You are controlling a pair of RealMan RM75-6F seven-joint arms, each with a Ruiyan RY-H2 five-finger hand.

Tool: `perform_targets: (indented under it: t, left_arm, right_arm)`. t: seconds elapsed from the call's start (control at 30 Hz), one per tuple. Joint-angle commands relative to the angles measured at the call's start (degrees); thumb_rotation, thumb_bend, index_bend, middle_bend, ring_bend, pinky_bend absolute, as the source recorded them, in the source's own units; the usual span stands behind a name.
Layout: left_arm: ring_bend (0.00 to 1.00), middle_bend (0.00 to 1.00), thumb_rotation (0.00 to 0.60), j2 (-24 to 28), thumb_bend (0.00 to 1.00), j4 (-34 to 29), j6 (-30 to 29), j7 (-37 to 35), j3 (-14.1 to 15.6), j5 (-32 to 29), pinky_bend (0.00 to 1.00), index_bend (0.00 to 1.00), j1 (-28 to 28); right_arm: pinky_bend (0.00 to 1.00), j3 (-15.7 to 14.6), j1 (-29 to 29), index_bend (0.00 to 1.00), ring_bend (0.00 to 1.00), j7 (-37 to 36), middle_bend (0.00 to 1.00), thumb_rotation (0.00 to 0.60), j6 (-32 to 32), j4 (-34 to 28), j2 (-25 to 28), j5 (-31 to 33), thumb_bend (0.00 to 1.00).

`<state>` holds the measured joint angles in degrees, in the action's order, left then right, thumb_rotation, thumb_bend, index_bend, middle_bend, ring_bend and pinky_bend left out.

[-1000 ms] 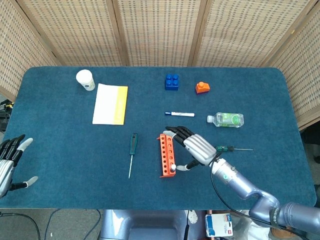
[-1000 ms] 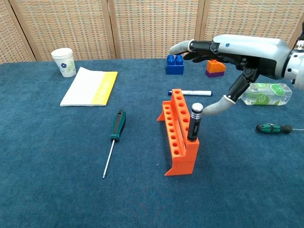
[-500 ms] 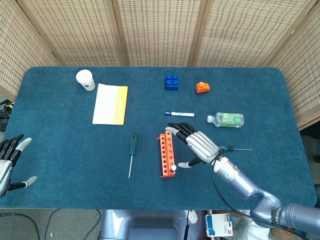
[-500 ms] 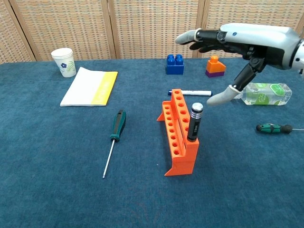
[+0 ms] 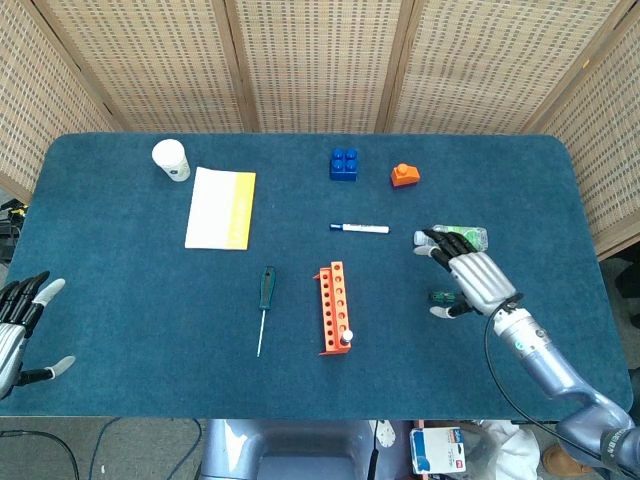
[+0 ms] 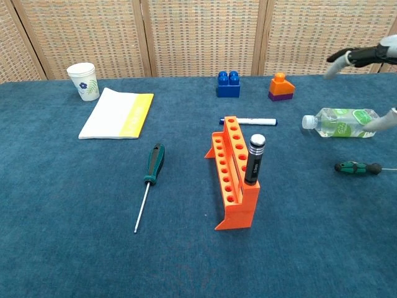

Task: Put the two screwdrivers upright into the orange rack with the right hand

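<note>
With right robot hand [image 5: 472,278] empty, spread over small green screwdriver [image 6: 358,167] on counter [image 5: 120,290]: pinch handle, not shaft, tip upright, seat in orange rack [image 6: 234,177] beside black-handled driver [image 6: 254,159].

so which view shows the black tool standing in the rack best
The chest view: it shows the black tool side-on, upright in the end hole of the orange rack, silver cap on top. The head view looks straight down, so only its pale cap shows at the rack's near end.
</note>
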<state>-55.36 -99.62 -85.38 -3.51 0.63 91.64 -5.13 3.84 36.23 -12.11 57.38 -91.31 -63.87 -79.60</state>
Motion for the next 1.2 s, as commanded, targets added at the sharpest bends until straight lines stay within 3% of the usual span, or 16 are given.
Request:
perform_targets:
  t: [0.03, 0.4, 0.67, 1.2]
  left_arm:
    - [0.0, 0.0, 0.6, -0.04, 0.0, -0.07, -0.3, 0.19, 0.15, 0.45, 0.0, 0.0, 0.11]
    - [0.0, 0.0, 0.6, -0.11, 0.0, 0.12, 0.38, 0.17, -0.25, -0.53, 0.0, 0.0, -0.22]
    - [0.0, 0.0, 0.6, -0.14, 0.0, -0.07, 0.82, 0.4, -0.55, -1.36, 0.0, 0.0, -0.41]
    - [0.0, 0.0, 0.6, -0.34, 0.0, -0.1, 1.29, 0.95, -0.73, -1.97, 0.0, 0.0, -0.6]
  right_arm:
    - [0.0, -1.26, -1.47, 0.25, 0.0, 3.71, 0.0, 0.6, -2.38, 3.74, -1.63, 4.08, 0.0]
    - [0.0, -1.71, -2.06, 0.36, 0.0, 14.02, 0.0, 0.6, -5.49, 15.64, -12.13, 11.16, 0.04]
    - [0.0, -1.36, -1.86, 0.4, 0.0, 17.0, 0.0, 0.6, -4.19, 25.54, -19.51, 8.99, 0.14]
    - [0.0, -0.35, -1.57, 0.42, 0.0, 15.89, 0.0, 0.6, -6.83, 29.09, -22.1, 7.35, 0.21]
